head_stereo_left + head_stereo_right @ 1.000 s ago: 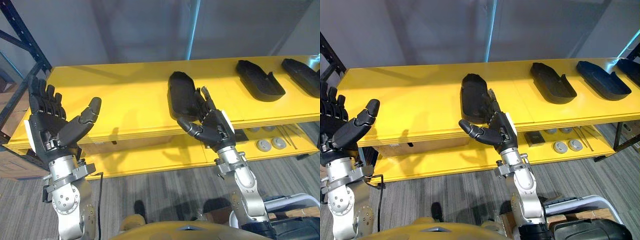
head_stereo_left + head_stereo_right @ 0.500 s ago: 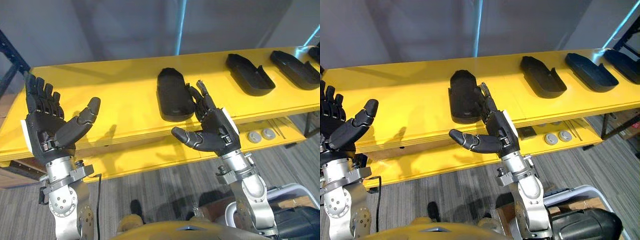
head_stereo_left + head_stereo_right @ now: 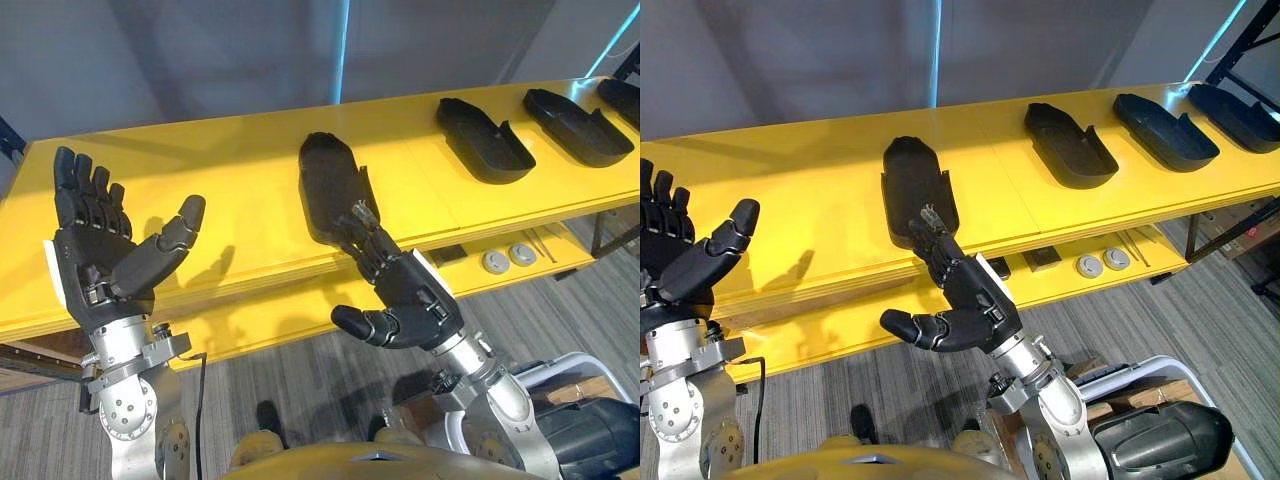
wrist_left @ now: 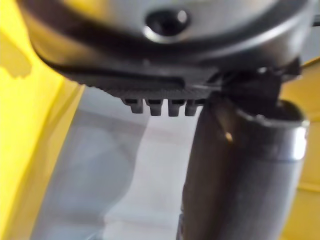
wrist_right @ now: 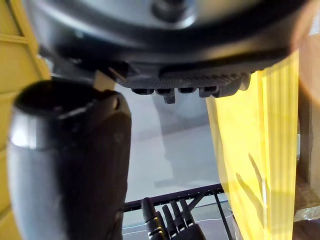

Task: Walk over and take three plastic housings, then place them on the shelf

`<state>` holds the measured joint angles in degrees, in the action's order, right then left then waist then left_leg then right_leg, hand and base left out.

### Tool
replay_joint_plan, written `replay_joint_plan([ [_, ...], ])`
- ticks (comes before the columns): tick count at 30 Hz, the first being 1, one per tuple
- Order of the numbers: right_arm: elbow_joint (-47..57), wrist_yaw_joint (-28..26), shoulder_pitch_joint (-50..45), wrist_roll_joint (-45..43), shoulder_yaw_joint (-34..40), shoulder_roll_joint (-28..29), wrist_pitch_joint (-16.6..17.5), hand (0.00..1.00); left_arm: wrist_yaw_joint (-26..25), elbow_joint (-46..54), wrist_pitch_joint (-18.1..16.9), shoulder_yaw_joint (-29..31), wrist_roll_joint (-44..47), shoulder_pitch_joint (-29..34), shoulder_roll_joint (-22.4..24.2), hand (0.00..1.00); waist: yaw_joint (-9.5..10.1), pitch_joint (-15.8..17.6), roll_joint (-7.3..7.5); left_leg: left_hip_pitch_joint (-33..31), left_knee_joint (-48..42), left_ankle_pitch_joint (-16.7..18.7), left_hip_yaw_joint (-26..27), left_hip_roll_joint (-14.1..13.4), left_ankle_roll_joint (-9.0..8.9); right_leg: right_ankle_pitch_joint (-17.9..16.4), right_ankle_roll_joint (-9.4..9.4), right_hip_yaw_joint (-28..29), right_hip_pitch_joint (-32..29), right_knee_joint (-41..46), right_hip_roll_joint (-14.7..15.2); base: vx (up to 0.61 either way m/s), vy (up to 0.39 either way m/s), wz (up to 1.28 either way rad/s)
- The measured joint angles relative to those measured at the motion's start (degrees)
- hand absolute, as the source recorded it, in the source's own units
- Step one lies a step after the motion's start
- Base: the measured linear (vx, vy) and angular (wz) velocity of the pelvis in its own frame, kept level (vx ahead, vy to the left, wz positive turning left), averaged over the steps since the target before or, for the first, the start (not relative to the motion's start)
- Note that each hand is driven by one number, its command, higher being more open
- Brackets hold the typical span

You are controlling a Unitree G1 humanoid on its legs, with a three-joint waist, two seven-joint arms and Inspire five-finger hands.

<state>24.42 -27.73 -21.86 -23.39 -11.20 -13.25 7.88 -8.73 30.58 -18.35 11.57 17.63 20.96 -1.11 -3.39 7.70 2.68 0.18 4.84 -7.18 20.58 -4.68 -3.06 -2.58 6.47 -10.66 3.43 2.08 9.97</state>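
Four black plastic housings [image 3: 914, 185] lie along the yellow shelf [image 3: 790, 200]. The right hand [image 3: 412, 296], fingers straight and empty, reaches its front edge. The left hand [image 3: 95, 255], fingers spread, is raised before its left end.

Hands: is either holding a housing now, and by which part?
Nothing is held. Left hand open and empty; right hand open, fingers straight beside the nearest housing, not curled round it.

Shelf top [image 3: 220, 190] bare left of nearest housing [image 3: 330, 185]; further housings [image 3: 485, 140] crowd right end.
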Motion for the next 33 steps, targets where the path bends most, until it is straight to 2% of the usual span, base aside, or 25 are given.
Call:
replay_joint_plan([
  [5, -2.4, 1.6, 0.3, 0.5, -3.5, 0.4, 0.3, 1.00, -0.5, 0.0, 0.0, -1.3, 0.0, 0.0, 0.0, 1.00, 0.07, 0.1, -0.10, 0.0, 0.0, 0.0, 0.0, 0.0, 0.05, -0.2, 0.02, 0.0, 0.0, 0.2, 0.0, 0.00, 0.000, 0.00],
  [10, -4.7, 6.3, 1.6, 3.9, -6.7, 0.7, 0.4, 1.00, -0.9, 0.0, 0.1, -4.3, 0.2, -0.2, 0.0, 1.00, 0.15, 1.8, -0.72, -0.3, 0.0, 0.1, -0.5, 0.1, -0.01, -0.9, -0.24, -0.3, -0.5, 1.0, 0.1, 0.00, 0.012, 0.03],
  [12, -4.7, 7.8, 2.3, 5.1, -7.6, 0.7, 0.5, 1.00, -1.0, 0.0, 1.0, -5.5, 0.2, -0.3, 0.0, 1.00, 0.12, 2.0, -0.83, -0.6, 0.0, 0.0, -0.6, 0.1, 0.02, -1.0, -0.24, -0.4, -0.8, 1.2, 0.2, 0.01, 0.017, 0.05],
  [16, -4.7, 12.0, 3.4, 9.7, -8.5, 1.0, 2.7, 1.00, -1.9, -0.1, 4.0, -8.0, -0.1, -0.4, -0.1, 1.00, 0.05, 2.1, -0.92, -1.5, 0.0, -0.5, -1.5, 0.2, 0.61, -0.9, 0.04, -1.1, -1.4, 1.9, 0.2, 0.03, 0.005, 0.09],
  [20, -5.6, 16.2, 5.0, 12.8, -9.0, 1.8, 4.1, 1.00, -4.1, -0.8, 4.9, -8.8, -0.3, -0.4, -0.2, 1.00, 0.17, 2.3, -1.01, -1.7, -0.1, -0.5, -2.0, 0.2, 0.59, -0.9, -0.04, -1.6, -1.3, 1.9, 0.1, 0.03, 0.006, 0.09],
  [25, -6.4, 21.7, 6.6, 16.3, -9.3, 2.0, 5.7, 1.00, -10.8, -1.0, 4.8, -8.4, -2.7, -0.3, -0.2, 1.00, 0.33, 2.6, -1.42, -1.6, -0.1, -0.7, -3.2, 0.5, 0.63, -1.8, 0.03, -2.6, -1.0, 3.0, 0.4, 0.01, 0.011, 0.11],
  [27, -7.1, 22.7, 7.2, 16.4, -9.3, 2.1, 6.4, 1.00, -15.3, -1.0, 4.8, -7.6, -4.6, -0.2, 0.0, 1.00, 0.44, 2.7, -1.56, -1.5, -0.1, -0.8, -3.9, 0.5, 0.58, -2.3, -0.04, -3.4, -0.6, 3.4, 0.5, 0.00, 0.000, 0.19],
  [30, -7.6, 24.3, 7.4, 16.4, -9.3, 2.3, 6.6, 1.00, -21.5, -1.0, 4.8, -3.4, -8.3, -0.2, 0.6, 1.00, 0.97, 3.1, -1.93, -1.5, -0.1, -0.9, -4.6, 0.5, 0.50, -2.8, -0.12, -4.0, -0.5, 3.9, 0.5, 0.00, 0.000, 0.11],
  [33, -8.8, 26.1, 7.9, 17.1, -9.3, 2.3, 6.6, 1.00, -28.5, -1.9, 4.8, 3.3, -15.1, 0.1, 1.6, 1.00, 1.88, 3.6, -2.15, -1.6, -0.1, -1.0, -5.5, 0.5, 0.37, -3.3, -0.02, -4.8, -0.2, 4.2, 0.5, 0.01, -0.006, 0.14],
])
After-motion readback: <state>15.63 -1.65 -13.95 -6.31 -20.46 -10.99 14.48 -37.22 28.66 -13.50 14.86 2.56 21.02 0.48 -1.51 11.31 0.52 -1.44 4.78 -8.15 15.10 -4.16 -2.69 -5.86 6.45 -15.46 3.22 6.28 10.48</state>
